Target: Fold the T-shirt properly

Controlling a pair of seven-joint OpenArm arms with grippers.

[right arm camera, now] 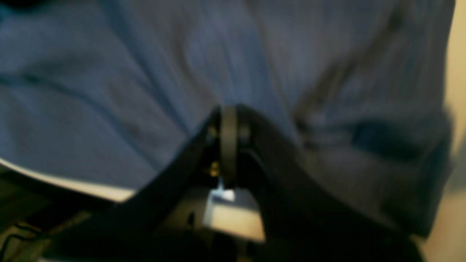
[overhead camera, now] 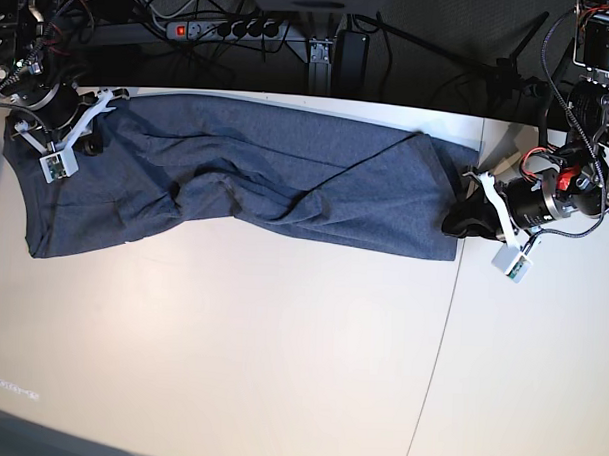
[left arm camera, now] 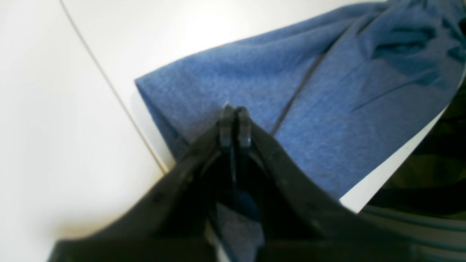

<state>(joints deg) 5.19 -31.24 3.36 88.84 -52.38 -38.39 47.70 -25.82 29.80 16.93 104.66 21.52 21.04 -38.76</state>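
The blue-grey T-shirt (overhead camera: 286, 172) lies stretched sideways along the back of the white table (overhead camera: 230, 346), wrinkled in the middle, with no lettering showing. My left gripper (overhead camera: 463, 222) sits at the shirt's right end. In the left wrist view this gripper (left arm camera: 235, 109) is shut, its tips holding the T-shirt (left arm camera: 327, 109) up just inside the cloth's edge. My right gripper (overhead camera: 90, 138) is at the shirt's far left corner. The blurred right wrist view shows this gripper (right arm camera: 229, 109) shut, with the T-shirt (right arm camera: 127, 72) and its folds all around the tips.
A black power strip (overhead camera: 226, 27) and cables run behind the table's back edge. A thin seam (overhead camera: 436, 343) crosses the tabletop from front to back and also shows as the seam (left arm camera: 109, 91) in the left wrist view. Bare white tabletop fills the front half.
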